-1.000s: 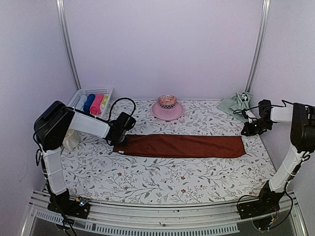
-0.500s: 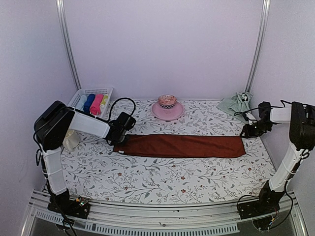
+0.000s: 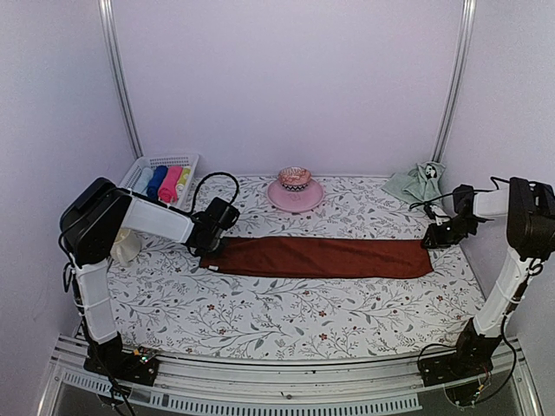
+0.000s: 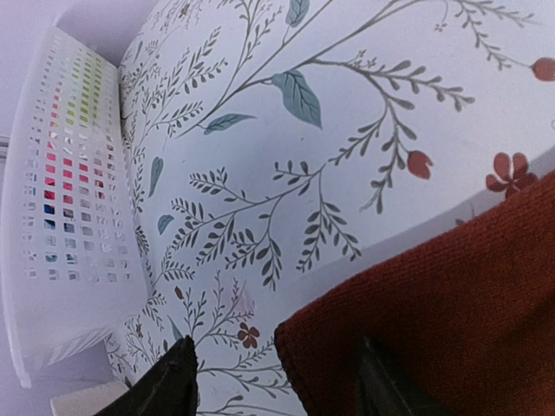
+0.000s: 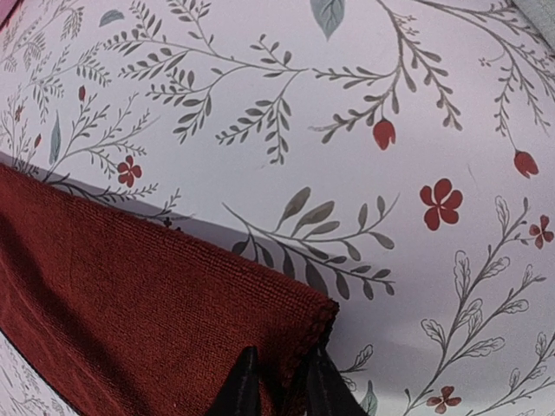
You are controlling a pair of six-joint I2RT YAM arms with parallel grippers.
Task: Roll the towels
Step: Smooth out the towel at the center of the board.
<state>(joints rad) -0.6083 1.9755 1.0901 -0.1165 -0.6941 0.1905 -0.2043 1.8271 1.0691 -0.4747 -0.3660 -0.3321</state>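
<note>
The dark red-brown towel (image 3: 316, 257) lies as a long folded strip across the floral cover. My left gripper (image 3: 208, 249) is at its left end, low over the cover. In the left wrist view the gripper (image 4: 277, 386) is open, and the towel's corner (image 4: 434, 303) lies between the spread fingers. My right gripper (image 3: 434, 237) is at the strip's far right corner. In the right wrist view the gripper (image 5: 279, 386) is closing on the edge of the towel (image 5: 147, 295) at that corner. The sage green towel (image 3: 416, 182) lies crumpled at the back right.
A white basket (image 3: 186, 160) holding several rolled coloured cloths stands at the back left; its wall shows in the left wrist view (image 4: 61, 217). A pink stand with a small bowl (image 3: 295, 189) sits at the back centre. A pale mug stands by the left arm. Walls enclose three sides.
My right gripper has shifted slightly down and left onto the strip's far right corner. The left arm and the towel have not visibly moved.
</note>
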